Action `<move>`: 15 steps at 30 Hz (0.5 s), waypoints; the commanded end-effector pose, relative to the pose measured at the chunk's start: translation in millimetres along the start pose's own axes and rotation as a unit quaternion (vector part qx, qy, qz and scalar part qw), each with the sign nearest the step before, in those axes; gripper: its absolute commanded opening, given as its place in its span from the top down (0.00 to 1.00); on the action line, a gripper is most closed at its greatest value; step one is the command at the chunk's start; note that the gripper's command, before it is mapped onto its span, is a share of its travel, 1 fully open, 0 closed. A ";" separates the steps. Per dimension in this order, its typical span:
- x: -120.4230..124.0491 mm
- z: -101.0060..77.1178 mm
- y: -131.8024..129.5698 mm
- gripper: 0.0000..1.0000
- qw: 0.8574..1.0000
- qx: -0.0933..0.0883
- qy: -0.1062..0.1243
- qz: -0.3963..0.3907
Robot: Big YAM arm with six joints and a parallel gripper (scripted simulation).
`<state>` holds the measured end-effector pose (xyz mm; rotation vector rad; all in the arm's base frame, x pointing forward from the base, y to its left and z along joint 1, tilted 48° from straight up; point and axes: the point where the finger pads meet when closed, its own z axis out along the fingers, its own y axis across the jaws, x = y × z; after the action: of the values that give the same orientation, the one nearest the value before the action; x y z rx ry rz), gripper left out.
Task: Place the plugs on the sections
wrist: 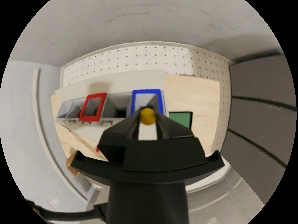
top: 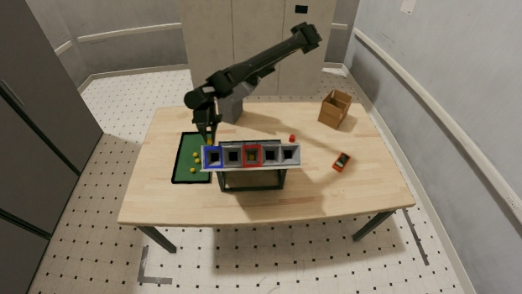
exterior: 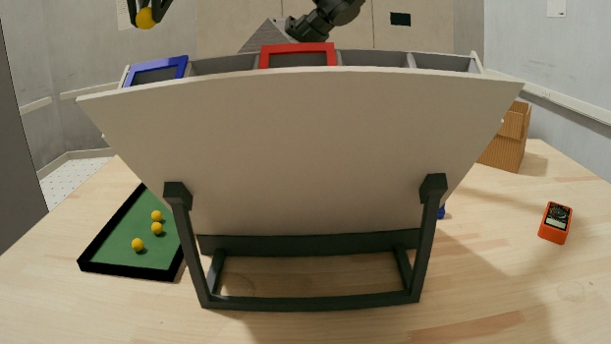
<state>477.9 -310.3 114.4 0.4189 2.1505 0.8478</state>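
Observation:
My gripper point(top: 209, 139) is shut on a yellow marble point(exterior: 145, 18) and holds it in the air just behind the blue-banded funnel point(top: 213, 156), at the left end of the funnel row. The marble also shows in the wrist view point(wrist: 147, 116), with the blue-banded funnel point(wrist: 145, 100) right beyond it and the red-banded funnel point(wrist: 92, 106) to its left. The red-banded funnel point(top: 252, 155) is the third in the row and has a yellow marble lying in it point(top: 251, 157). The red plug point(top: 292, 138) stands on the table behind the row. A bit of the blue plug point(exterior: 441, 211) shows behind the stand's right leg.
A green tray point(top: 192, 157) left of the stand holds three yellow marbles point(exterior: 156, 215). The big cover board point(exterior: 300, 147) hides the pipes and sections. A cardboard box point(top: 334, 108) stands at the back right. An orange device point(top: 341, 162) lies right of the stand.

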 end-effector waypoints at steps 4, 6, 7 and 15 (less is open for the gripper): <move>-34.5 -2.1 7.9 1.00 1.000 0.003 -0.014 -0.021; -35.6 -1.8 8.3 1.00 1.000 0.003 -0.014 -0.021; -36.1 -1.7 8.5 1.00 1.000 0.003 -0.014 -0.021; -24.7 7.9 6.2 1.00 1.000 0.003 -0.014 -0.021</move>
<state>486.9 -312.8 121.1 0.4058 2.1438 0.8301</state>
